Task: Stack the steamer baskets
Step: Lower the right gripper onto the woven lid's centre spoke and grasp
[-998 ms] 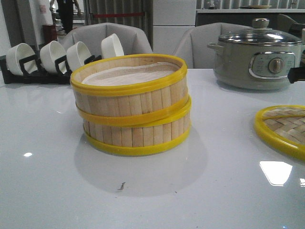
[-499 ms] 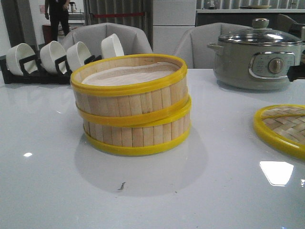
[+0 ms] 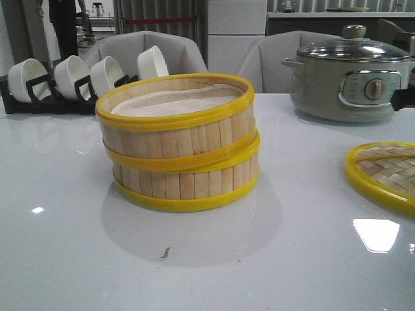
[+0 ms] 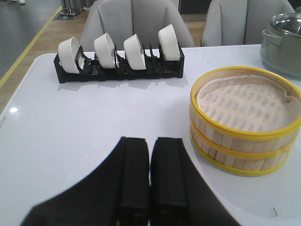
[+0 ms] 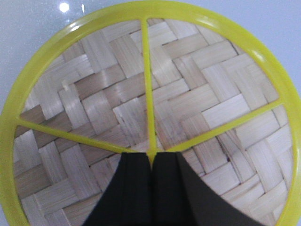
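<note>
Two steamer baskets stand stacked in the middle of the table, the upper basket [image 3: 175, 113] on the lower basket [image 3: 188, 184], slightly off-centre. Both have pale slat walls and yellow rims, and a whitish liner shows in the top one. The stack also shows in the left wrist view [image 4: 244, 122]. My left gripper [image 4: 150, 140] is shut and empty over bare table, to the side of the stack and apart from it. My right gripper [image 5: 151, 156] is shut over the middle of the flat woven lid [image 5: 94, 108], where its yellow spokes meet. Neither gripper's fingers show in the front view.
The woven lid [image 3: 386, 172] lies at the table's right edge. A grey electric pot [image 3: 350, 74] stands at the back right. A black rack with several white bowls [image 3: 71, 81] stands at the back left, also in the left wrist view [image 4: 120, 59]. Chairs stand behind the table.
Nothing on the table has moved. Only a person in the far background has shifted left.
</note>
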`<state>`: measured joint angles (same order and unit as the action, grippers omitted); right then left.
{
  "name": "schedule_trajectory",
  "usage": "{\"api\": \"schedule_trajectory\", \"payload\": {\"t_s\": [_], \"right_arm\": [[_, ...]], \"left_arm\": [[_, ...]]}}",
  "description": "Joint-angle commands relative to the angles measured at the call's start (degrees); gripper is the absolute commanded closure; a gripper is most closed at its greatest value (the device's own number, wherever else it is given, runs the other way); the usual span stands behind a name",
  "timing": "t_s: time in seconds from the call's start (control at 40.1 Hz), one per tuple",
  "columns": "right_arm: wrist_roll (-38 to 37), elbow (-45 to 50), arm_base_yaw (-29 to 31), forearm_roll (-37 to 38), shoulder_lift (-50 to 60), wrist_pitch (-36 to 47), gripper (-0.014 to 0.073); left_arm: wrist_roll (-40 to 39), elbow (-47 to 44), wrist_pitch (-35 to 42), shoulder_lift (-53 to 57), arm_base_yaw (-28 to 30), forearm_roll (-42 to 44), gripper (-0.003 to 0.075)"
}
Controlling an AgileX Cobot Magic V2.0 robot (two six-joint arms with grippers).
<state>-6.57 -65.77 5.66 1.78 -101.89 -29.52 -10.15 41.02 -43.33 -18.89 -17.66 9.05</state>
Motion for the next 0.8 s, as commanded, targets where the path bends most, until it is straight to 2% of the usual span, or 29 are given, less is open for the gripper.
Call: {"api": "schedule_trajectory", "payload": {"t_s": [0.0,0.075,0.15,0.773], "right_arm": [[0.1,-1.7,-0.3,0.2,2.8,1.4,0.0402],[0.1,-1.7,-0.3,0.2,2.8,1.3,0.0286],[0.1,-1.7,-0.3,0.2,2.8,1.4,0.0246],[0.1,-1.7,0.4,0.3,2.0,4.3,0.0251]], "left_arm": [[-0.3,1.5,4.9,-0.7,0.1,0.0,0.0636],[-0.3,1.5,4.9,-0.7,0.1,0.0,0.0636],[-0.3,1.5,4.9,-0.7,0.1,0.0,0.0636],[-0.3,1.5,4.9,-0.7,0.1,0.0,0.0636]]}}
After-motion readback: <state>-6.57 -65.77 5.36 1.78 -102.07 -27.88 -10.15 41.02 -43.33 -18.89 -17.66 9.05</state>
